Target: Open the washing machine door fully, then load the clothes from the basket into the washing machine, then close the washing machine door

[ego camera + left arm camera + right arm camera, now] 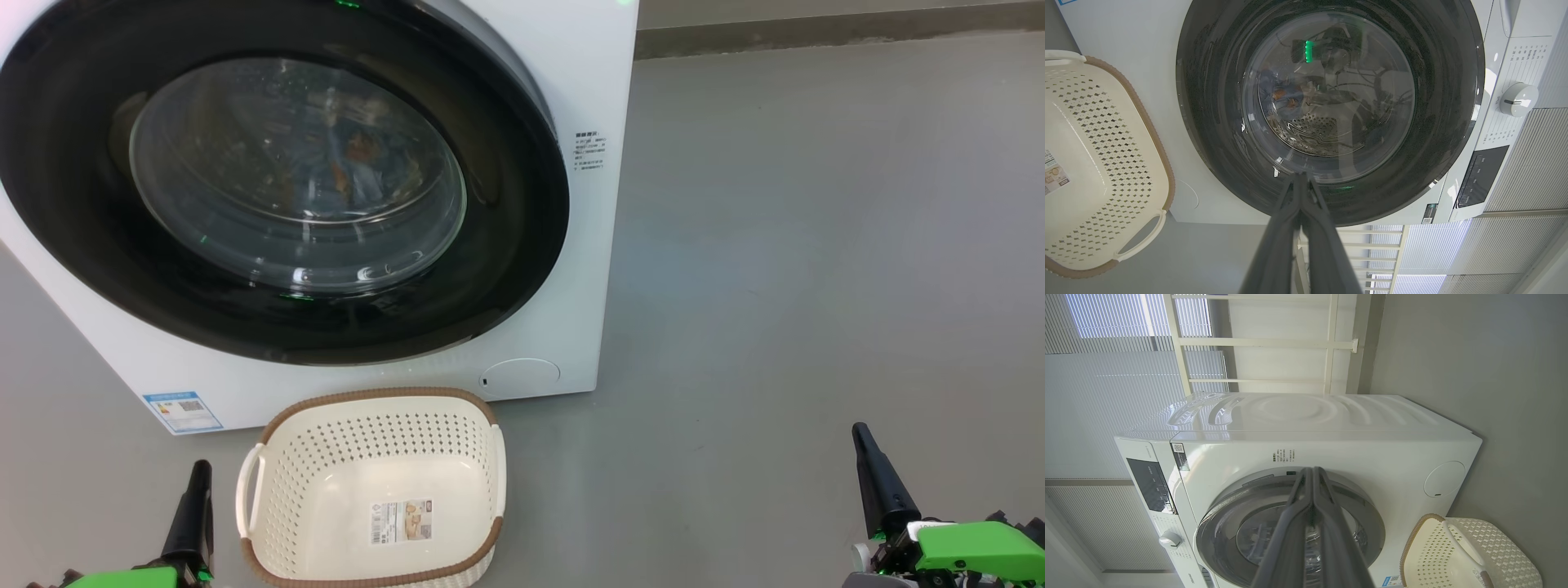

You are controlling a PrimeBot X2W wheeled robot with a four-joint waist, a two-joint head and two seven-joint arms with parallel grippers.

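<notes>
The white washing machine [571, 82] fills the upper left of the head view, its round black-ringed door [73, 204] closed flat against the front. Through the glass I see the clothes [351, 163], blue with orange-brown print, inside the drum; the left wrist view shows the clothes [1284, 98] too. The cream basket [326, 457] with brown rim sits on the floor before the machine, holding only a paper label on its bottom. My left gripper [198, 467] is shut at the lower left, beside the basket. At the lower right my right gripper [859, 430] is shut, holding nothing.
Bare grey floor [816, 245] stretches to the right of the machine. A control panel and dial [1519, 100] sit at the machine's top. White rails and blinds [1208, 343] stand behind it.
</notes>
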